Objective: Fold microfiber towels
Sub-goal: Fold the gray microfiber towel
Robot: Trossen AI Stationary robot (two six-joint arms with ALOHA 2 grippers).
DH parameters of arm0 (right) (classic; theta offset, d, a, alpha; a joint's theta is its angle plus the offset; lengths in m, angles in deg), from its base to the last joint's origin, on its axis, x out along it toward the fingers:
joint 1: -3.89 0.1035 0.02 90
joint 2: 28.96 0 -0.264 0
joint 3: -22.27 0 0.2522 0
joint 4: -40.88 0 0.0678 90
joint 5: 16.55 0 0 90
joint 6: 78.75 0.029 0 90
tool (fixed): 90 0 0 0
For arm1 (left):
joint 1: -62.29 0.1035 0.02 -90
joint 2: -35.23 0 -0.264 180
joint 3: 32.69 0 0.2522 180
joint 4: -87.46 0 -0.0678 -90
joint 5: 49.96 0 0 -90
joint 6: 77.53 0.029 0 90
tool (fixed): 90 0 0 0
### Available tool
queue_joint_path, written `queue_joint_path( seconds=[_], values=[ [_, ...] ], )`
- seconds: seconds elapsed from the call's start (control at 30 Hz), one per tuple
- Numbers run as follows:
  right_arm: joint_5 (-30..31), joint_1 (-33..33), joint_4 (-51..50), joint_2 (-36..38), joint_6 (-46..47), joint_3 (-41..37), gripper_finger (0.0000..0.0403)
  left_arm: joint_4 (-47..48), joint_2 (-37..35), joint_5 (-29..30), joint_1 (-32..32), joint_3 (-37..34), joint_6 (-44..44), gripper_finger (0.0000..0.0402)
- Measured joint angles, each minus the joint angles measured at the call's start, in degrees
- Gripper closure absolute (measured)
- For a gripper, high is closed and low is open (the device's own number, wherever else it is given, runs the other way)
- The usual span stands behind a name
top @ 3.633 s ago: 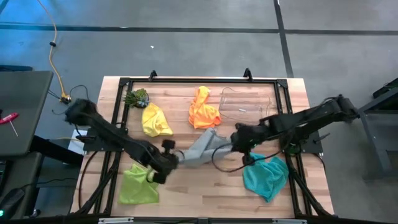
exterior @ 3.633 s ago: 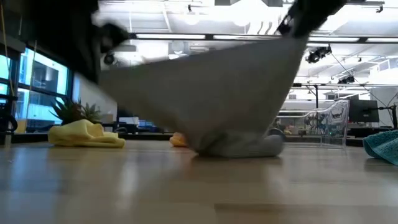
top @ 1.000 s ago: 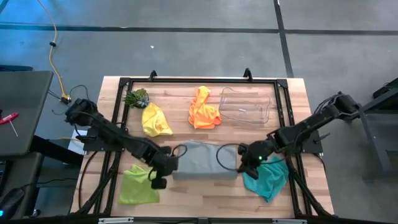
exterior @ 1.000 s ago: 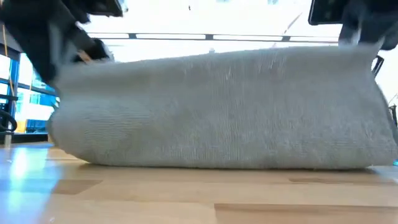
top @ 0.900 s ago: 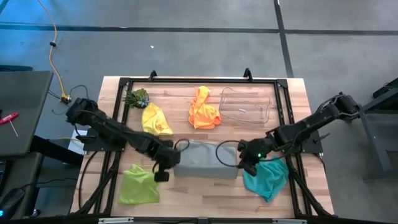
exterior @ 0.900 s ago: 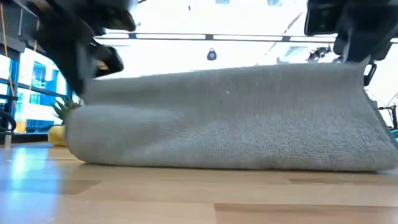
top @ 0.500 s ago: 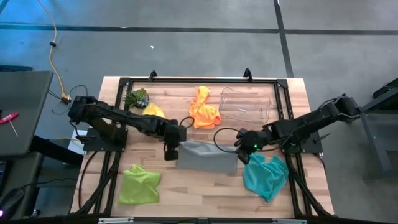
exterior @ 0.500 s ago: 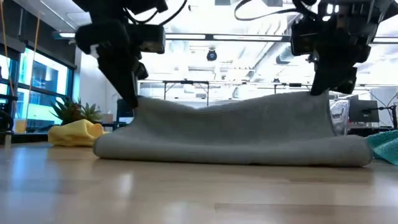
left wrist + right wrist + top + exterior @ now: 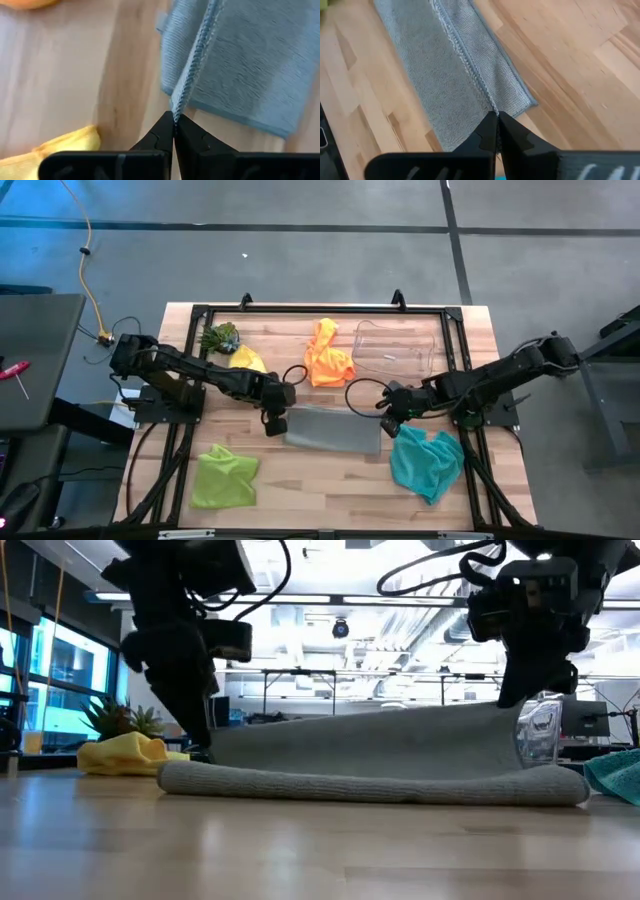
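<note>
Both jaws clamped on grey towel (image 9: 330,428) corners, left gripper (image 9: 276,416), right gripper (image 9: 392,420). Lower evenly, align edges, then release.

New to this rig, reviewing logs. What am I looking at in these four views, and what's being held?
Two dark robot arms work at a wooden table. One camera looks straight down, one sits at table height, and one rides on each wrist. The left gripper and right gripper are each shut on a corner of the grey towel, lifting its edge for a fold. Lying loose are the yellow towel, orange towel, lime green towel and teal towel. A small plant and clear bin sit at the back.
</note>
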Motion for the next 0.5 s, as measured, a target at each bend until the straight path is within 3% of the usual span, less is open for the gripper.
queue_joint_path(
  seconds=[0.5],
  values=[
    [2.42,0.00,-0.27,-3.23,2.25,-0.07,0.0403,-1.66,0.00,3.79,0.05,-0.32,0.50,0.0397]
  ],
)
